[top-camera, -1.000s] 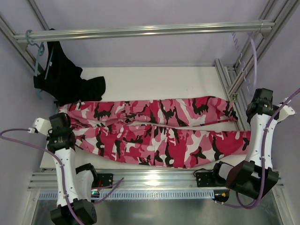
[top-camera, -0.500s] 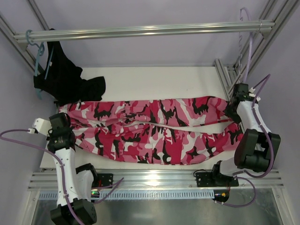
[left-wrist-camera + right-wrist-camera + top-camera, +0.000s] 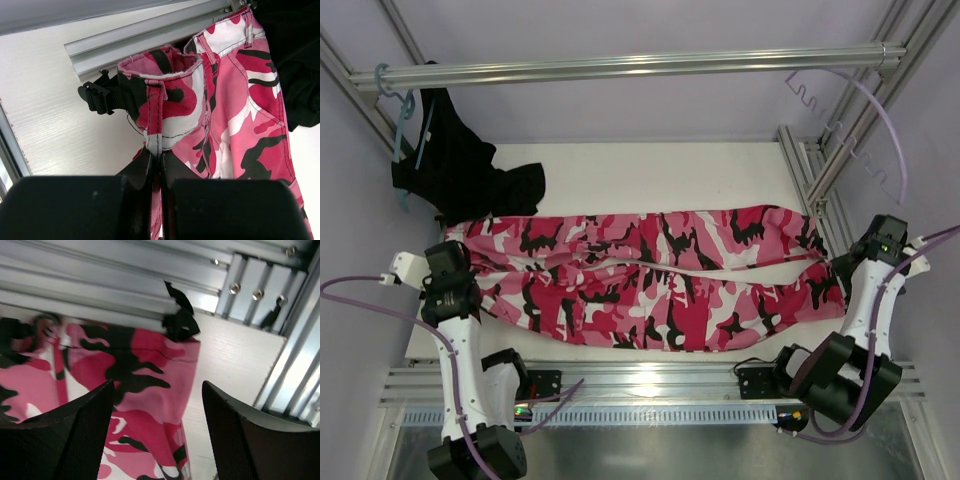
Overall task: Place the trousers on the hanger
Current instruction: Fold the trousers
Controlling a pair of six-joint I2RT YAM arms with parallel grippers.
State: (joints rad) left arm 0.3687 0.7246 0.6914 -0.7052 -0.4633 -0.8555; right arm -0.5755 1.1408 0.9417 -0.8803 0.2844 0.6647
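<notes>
Trousers (image 3: 660,285): flat across table (image 3: 650,180), waist at left. Left fingers (image 3: 156,167): clamped on waistband seam. Right fingers (image 3: 157,389): spread wide, empty, above leg hem. Hanger (image 3: 876,103): on rail (image 3: 620,66), far right, well apart. Advice: fetch it by the hook, waistband pinched throughout

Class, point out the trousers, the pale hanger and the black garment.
trousers (image 3: 650,310), top view, middle of the near leg.
hanger (image 3: 882,115), top view, its curved arm.
black garment (image 3: 460,170), top view, its middle.

Hanger (image 3: 876,103) faint and blurred
</notes>
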